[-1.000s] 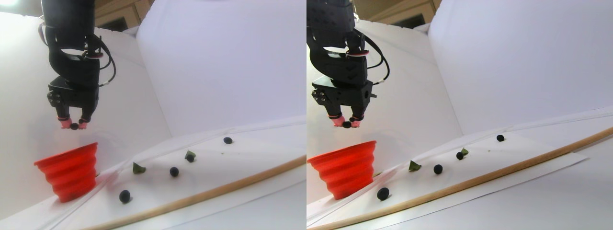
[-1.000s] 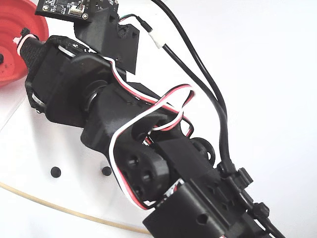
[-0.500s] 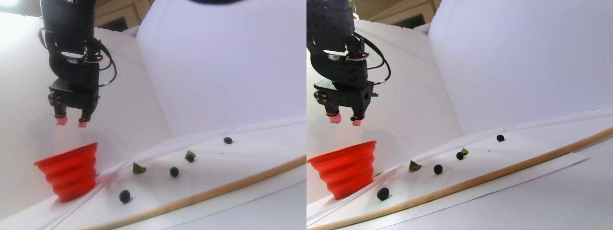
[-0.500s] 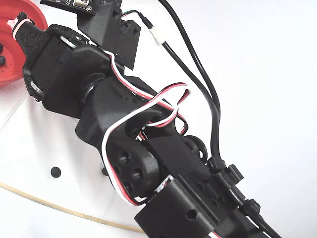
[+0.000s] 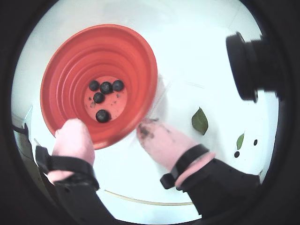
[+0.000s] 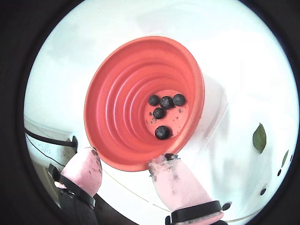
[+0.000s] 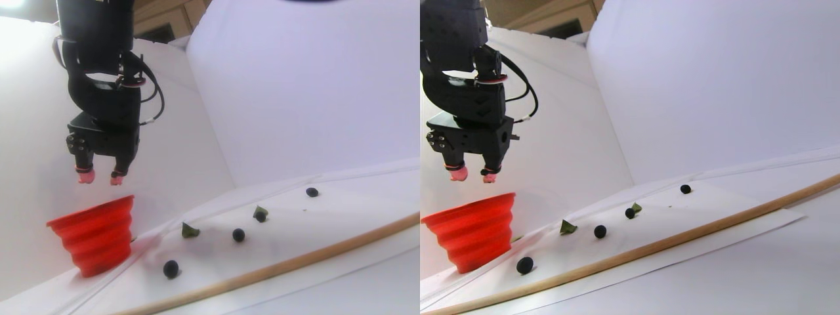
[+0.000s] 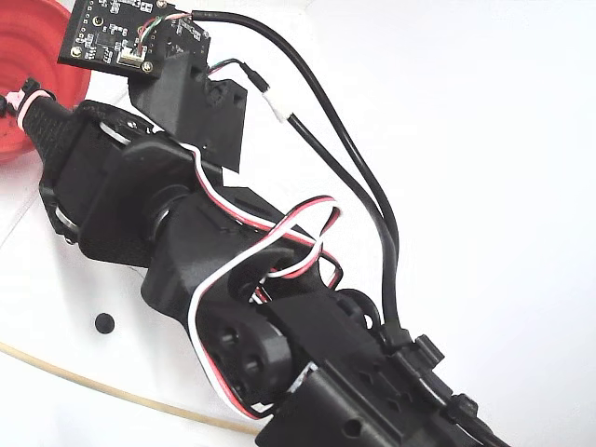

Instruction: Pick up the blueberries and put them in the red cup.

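Observation:
The red cup (image 5: 140,61) stands on the white table, directly under my gripper (image 5: 110,129). Several blueberries (image 5: 105,86) lie on its bottom, also seen in the other wrist view as a cluster of blueberries (image 6: 164,101) inside the cup (image 6: 117,108). My gripper (image 6: 126,159) is open, and nothing sits between its pink fingertips (image 6: 171,180). In the stereo pair view the gripper (image 7: 98,177) hangs a little above the cup's rim (image 7: 92,220). Four loose blueberries lie on the table: one near the cup (image 7: 170,268), two in the middle (image 7: 239,234), one far off (image 7: 312,192).
Green leaves (image 7: 190,230) (image 7: 260,213) lie among the loose berries, and another leaf (image 5: 200,120) shows in a wrist view. A thin wooden strip (image 7: 295,259) runs along the table's front. White walls close in behind. The arm's body (image 8: 233,279) fills the fixed view.
A second ago the gripper was shut on a blueberry above the cup. It opened and the berry dropped into the cup. The gripper has since sunk slightly.

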